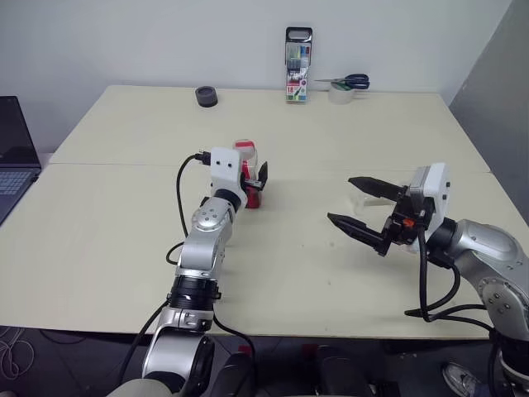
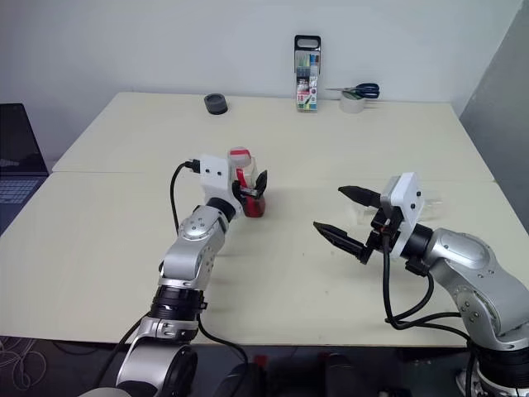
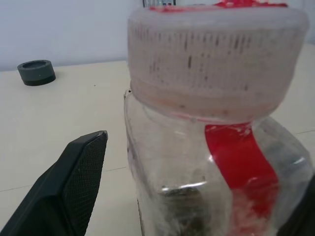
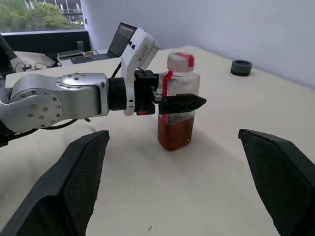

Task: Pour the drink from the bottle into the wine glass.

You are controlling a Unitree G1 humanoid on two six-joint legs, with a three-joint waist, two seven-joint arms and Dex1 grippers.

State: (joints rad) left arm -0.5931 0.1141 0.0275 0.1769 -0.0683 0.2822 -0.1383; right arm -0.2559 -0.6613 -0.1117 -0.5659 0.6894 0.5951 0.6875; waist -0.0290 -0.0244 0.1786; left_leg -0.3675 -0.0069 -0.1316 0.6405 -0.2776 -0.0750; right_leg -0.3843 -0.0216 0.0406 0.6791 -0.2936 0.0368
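Note:
The bottle [image 4: 178, 98], clear with a red label strip and a pale cap, stands left of the table's middle. The amber drink [image 4: 174, 135] fills its lower part. My left gripper [image 1: 252, 178] is open around the bottle's upper body. One of its fingers [image 3: 74, 182] stands a little off the bottle's side. My right gripper [image 1: 339, 198] hovers open over the table's right half, pointing towards the bottle and well short of it. A patch of clear glass [image 1: 361, 201] shows behind its fingers, likely the wine glass, mostly hidden.
A laptop [image 1: 12, 157] sits at the left table edge. Along the far edge are a small black ring [image 1: 207, 97], an upright pen pack [image 1: 298, 66], and scissors on a tape roll [image 1: 343, 87]. A seam [image 1: 124, 164] crosses the table.

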